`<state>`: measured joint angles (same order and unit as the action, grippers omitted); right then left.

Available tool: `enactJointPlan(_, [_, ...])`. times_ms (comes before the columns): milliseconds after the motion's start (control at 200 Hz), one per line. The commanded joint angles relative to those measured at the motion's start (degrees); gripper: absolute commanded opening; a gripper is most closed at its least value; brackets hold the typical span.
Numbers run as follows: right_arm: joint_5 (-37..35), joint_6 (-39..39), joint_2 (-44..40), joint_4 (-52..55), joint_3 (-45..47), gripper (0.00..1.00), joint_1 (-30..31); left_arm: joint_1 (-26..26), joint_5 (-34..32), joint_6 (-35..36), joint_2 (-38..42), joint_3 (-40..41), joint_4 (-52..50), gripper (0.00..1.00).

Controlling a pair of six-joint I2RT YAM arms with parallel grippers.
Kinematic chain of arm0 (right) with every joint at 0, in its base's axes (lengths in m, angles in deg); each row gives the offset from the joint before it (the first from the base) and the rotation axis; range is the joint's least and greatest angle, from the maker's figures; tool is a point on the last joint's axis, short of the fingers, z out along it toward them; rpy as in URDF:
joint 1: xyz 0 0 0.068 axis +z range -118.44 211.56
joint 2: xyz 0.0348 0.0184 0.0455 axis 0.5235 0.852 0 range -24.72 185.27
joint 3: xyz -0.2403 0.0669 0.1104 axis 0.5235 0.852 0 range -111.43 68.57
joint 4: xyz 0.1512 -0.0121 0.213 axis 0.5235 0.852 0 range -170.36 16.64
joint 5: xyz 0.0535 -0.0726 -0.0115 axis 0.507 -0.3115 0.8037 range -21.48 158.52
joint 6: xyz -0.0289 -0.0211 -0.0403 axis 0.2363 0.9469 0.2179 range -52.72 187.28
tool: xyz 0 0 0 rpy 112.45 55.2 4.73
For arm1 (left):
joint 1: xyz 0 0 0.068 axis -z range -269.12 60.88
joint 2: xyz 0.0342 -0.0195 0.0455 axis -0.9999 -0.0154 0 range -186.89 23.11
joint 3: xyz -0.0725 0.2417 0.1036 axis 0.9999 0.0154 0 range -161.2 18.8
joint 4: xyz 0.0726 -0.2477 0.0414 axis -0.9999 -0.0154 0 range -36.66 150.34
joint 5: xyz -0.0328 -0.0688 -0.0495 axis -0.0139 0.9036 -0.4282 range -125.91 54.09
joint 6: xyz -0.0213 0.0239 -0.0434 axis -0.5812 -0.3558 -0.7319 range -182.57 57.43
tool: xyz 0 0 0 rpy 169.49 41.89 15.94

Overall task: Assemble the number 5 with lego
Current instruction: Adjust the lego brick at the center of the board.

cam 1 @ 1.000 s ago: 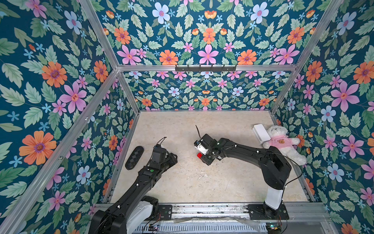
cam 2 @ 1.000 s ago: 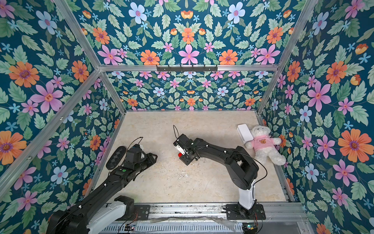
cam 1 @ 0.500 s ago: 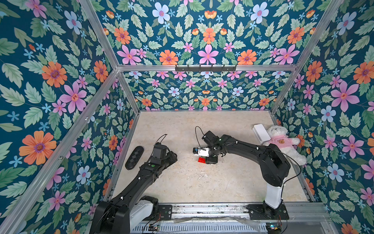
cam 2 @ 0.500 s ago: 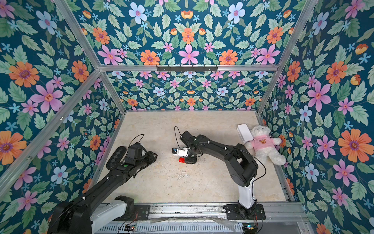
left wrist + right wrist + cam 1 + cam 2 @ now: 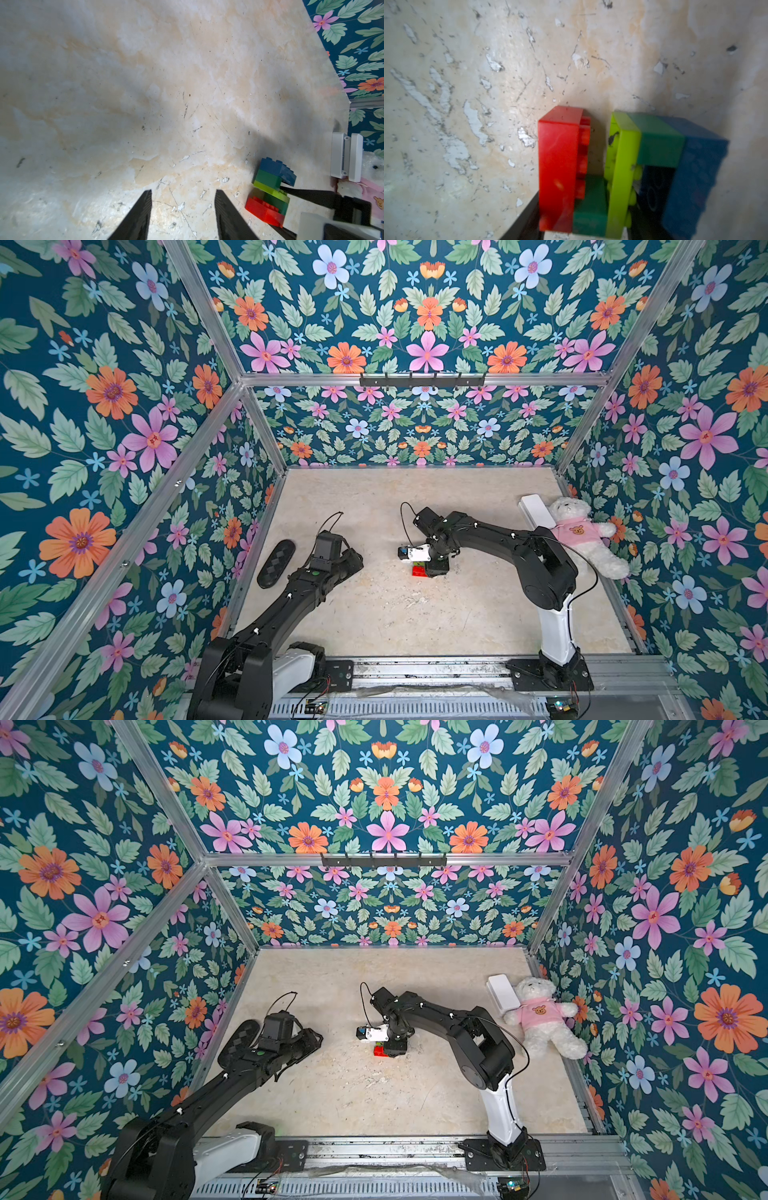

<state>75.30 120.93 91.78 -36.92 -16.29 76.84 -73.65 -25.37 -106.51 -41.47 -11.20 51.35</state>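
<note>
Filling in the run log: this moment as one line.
right gripper: shut on number 5, across red-to-lime layers | left gripper: open, empty, over table | number 5: five layers joined

Left arm [image 5: 291, 601] and right arm [image 5: 498, 537]: matte black, white base links, looping cables.

Glossy plastic lego [image 5: 558, 166] (scuffed matt tabletop [image 5: 467, 52])

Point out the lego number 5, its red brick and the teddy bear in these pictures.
number 5 [image 5: 269, 189], left wrist view, on its lime-green middle layer.
red brick [image 5: 558, 166], right wrist view, on its smooth side face.
teddy bear [image 5: 575, 531], in a top view, on its pink shirt.
</note>
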Motion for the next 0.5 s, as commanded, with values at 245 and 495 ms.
enactJointPlan(245, [-2.66,-0.28,0.03,-0.69,0.87,0.64,0.07,-0.85,1.4,0.86,0.17,0.82,1.29,0.51])
enactJointPlan(495, [-4.14,-1.88,-1.22,-2.34,1.87,0.99,-0.19,-1.05,1.2,0.53,1.45,1.08,0.58,0.51])
